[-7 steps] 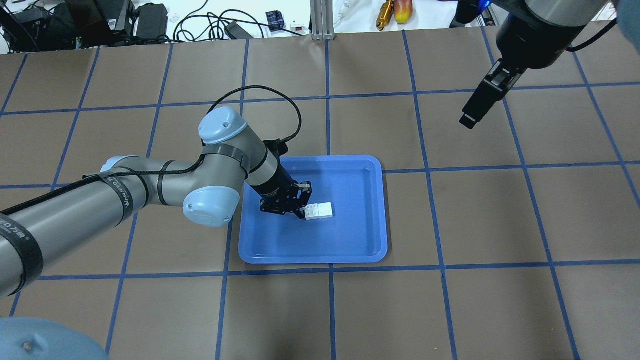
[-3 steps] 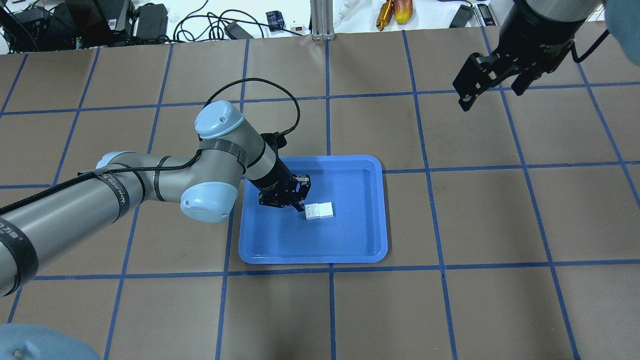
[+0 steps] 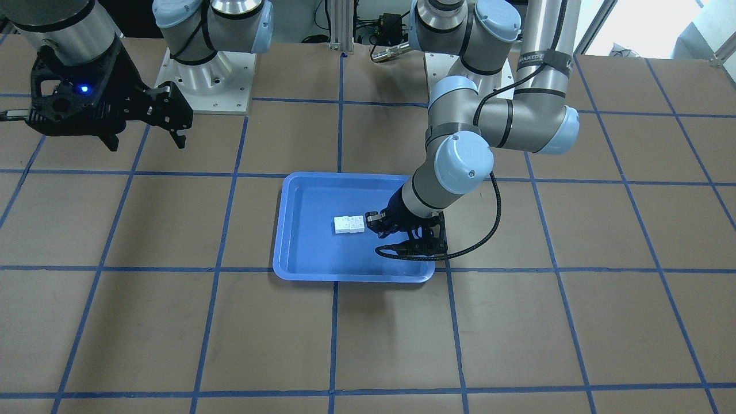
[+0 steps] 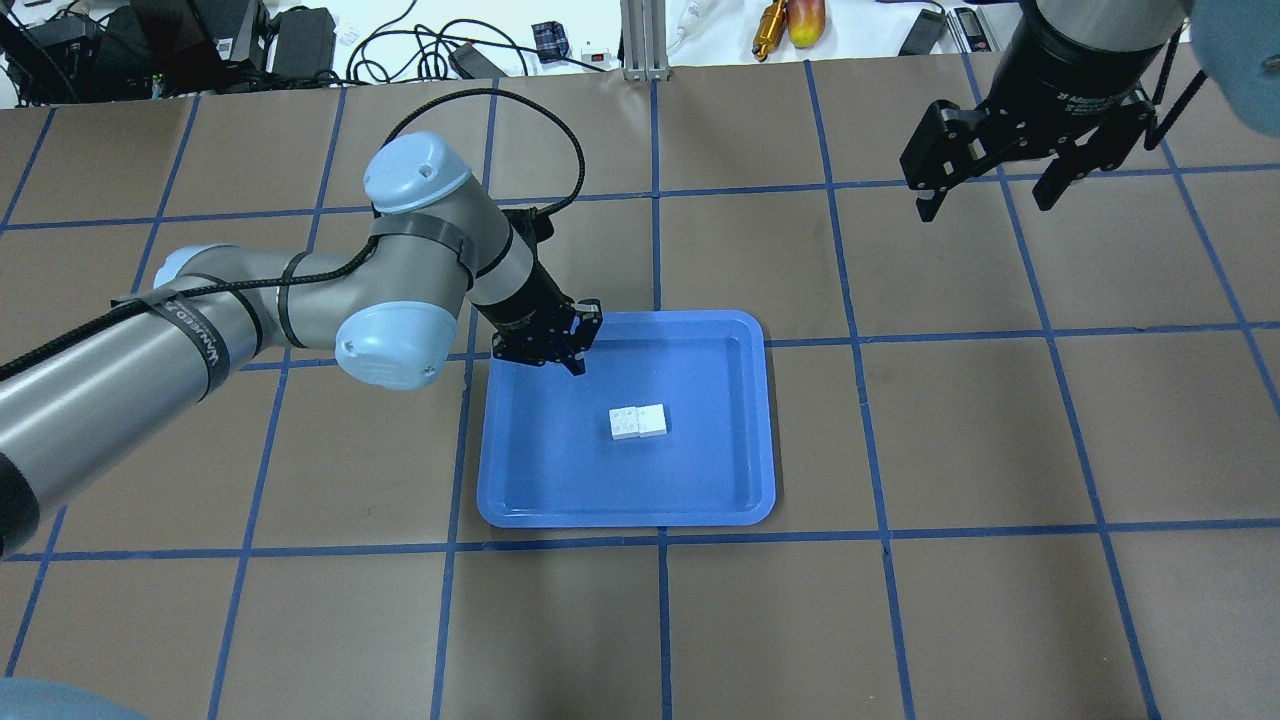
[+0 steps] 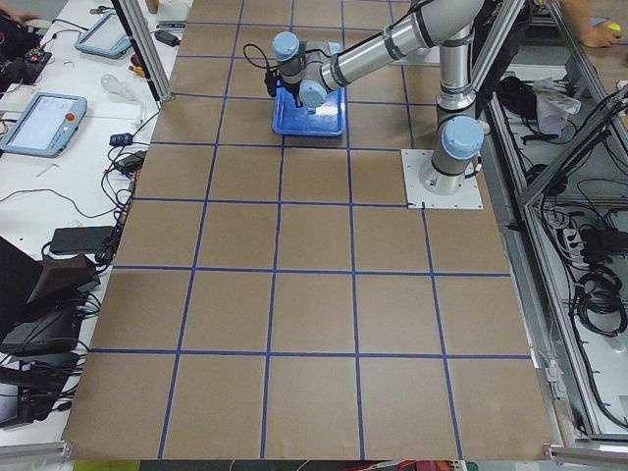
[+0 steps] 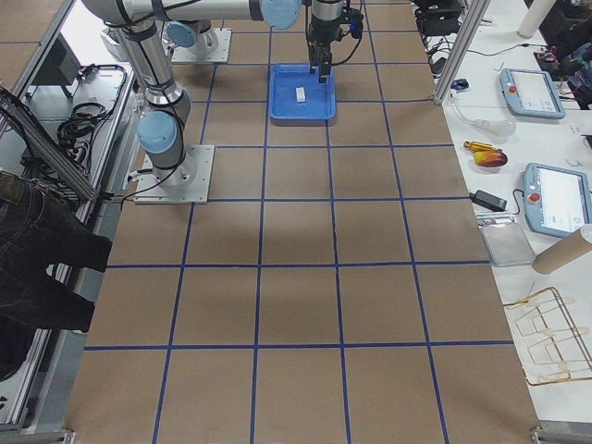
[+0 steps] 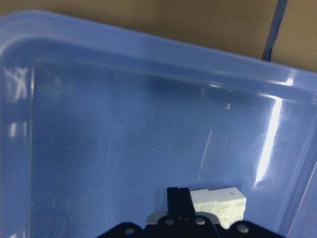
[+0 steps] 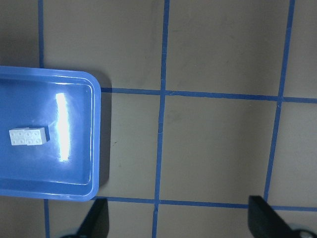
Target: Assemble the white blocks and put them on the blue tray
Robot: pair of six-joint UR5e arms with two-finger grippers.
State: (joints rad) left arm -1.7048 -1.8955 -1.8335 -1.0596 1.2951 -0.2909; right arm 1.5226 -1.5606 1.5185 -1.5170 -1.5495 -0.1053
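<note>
The white blocks (image 4: 638,422) are joined into one short bar that lies flat near the middle of the blue tray (image 4: 560,480). The bar also shows in the front view (image 3: 349,224), the right wrist view (image 8: 28,136) and the left wrist view (image 7: 218,203). My left gripper (image 4: 573,360) hangs over the tray's far left corner, apart from the bar, shut and empty. My right gripper (image 4: 985,200) hovers high over the far right of the table, wide open and empty. Its fingers (image 8: 99,218) frame the bottom of the right wrist view.
The tray (image 3: 310,256) sits mid-table on brown paper with a blue tape grid. Cables, boxes and a fruit (image 4: 805,20) lie beyond the far edge. An aluminium post (image 4: 640,40) stands there. The arm base plates (image 3: 201,80) are at the robot's side.
My left gripper has drawn back from the white bar towards the tray's far left corner; the bar stays in place. My right gripper has turned at the wrist and now shows both fingers spread.
</note>
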